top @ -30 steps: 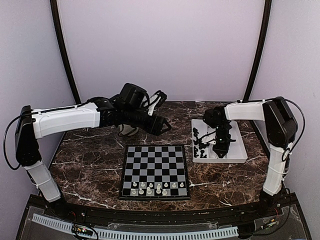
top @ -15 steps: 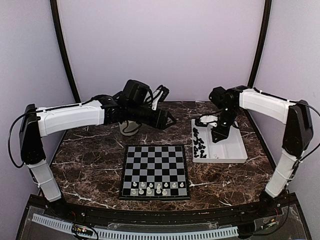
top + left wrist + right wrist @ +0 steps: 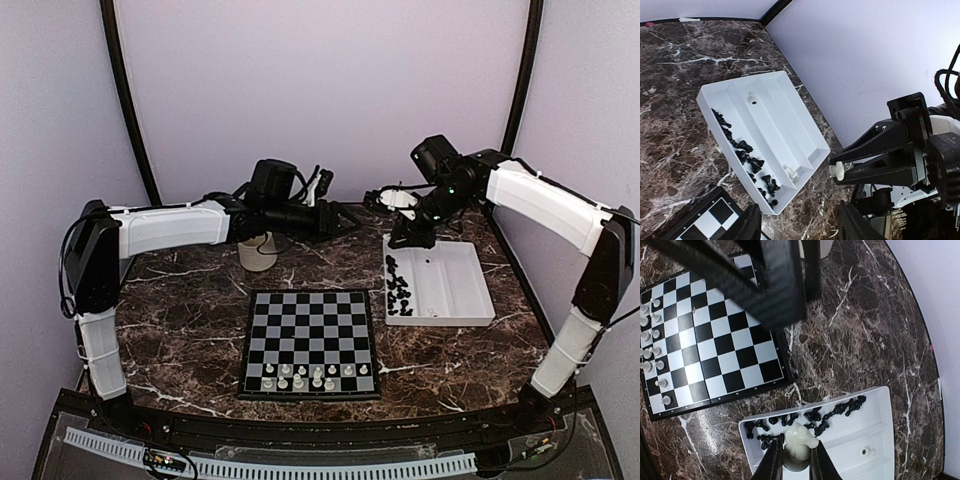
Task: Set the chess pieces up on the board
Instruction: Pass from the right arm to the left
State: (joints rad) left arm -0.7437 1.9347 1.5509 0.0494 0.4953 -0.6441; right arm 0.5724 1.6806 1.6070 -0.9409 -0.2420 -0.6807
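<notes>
The right gripper (image 3: 792, 462) is closed on a white chess piece (image 3: 800, 442), raised over the far left corner of the white tray (image 3: 455, 290); black pieces (image 3: 400, 285) lie in the tray's left compartment. The left gripper (image 3: 800, 225) hangs apart and empty over the far middle of the table (image 3: 180, 310); the board (image 3: 310, 340) lies near the middle, with white pieces (image 3: 305, 375) on its nearest rows.

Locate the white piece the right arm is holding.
Right wrist view: the white piece is pinched in the right tool, in the air over the tray's row of black pieces, right of the board.
</notes>
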